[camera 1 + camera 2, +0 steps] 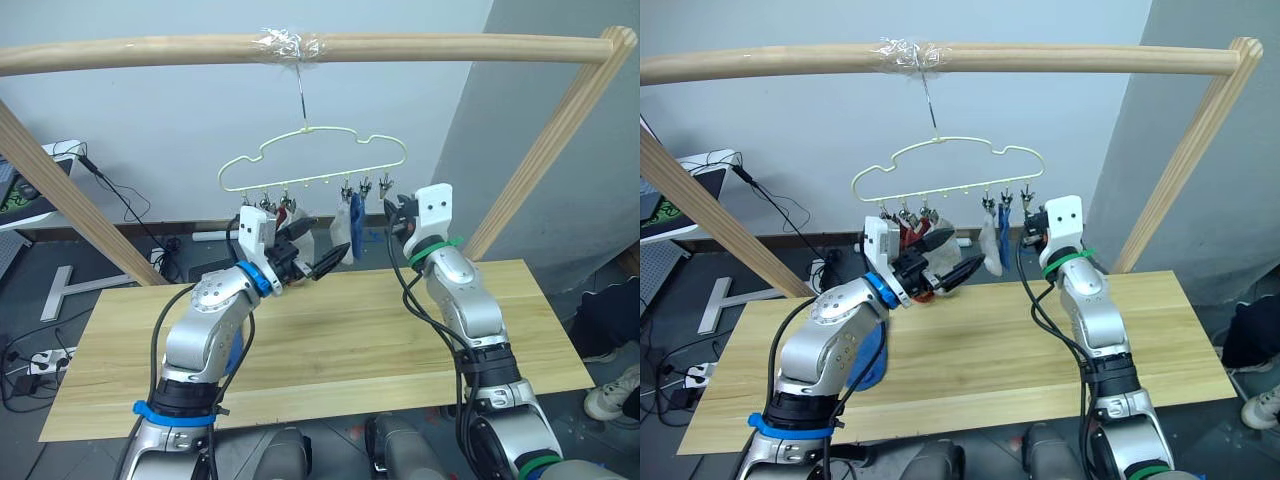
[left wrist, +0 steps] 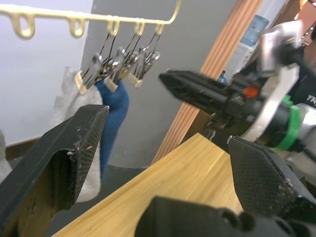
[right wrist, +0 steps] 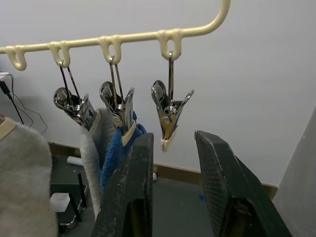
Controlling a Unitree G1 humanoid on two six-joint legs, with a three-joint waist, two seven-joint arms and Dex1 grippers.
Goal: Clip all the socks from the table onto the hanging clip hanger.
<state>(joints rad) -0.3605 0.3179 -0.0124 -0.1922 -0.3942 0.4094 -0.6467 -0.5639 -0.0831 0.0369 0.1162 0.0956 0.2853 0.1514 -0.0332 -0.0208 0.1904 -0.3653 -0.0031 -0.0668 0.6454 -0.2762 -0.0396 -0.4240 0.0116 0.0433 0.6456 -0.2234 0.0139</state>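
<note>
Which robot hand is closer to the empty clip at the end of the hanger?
The right. The right gripper sits just below the empty end clip, fingers open beneath it. The left gripper is off toward the grey sock.

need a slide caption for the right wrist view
Right gripper open just below the clip hanger's empty end clip; neighbouring clips hold a blue sock and grey sock.
</note>
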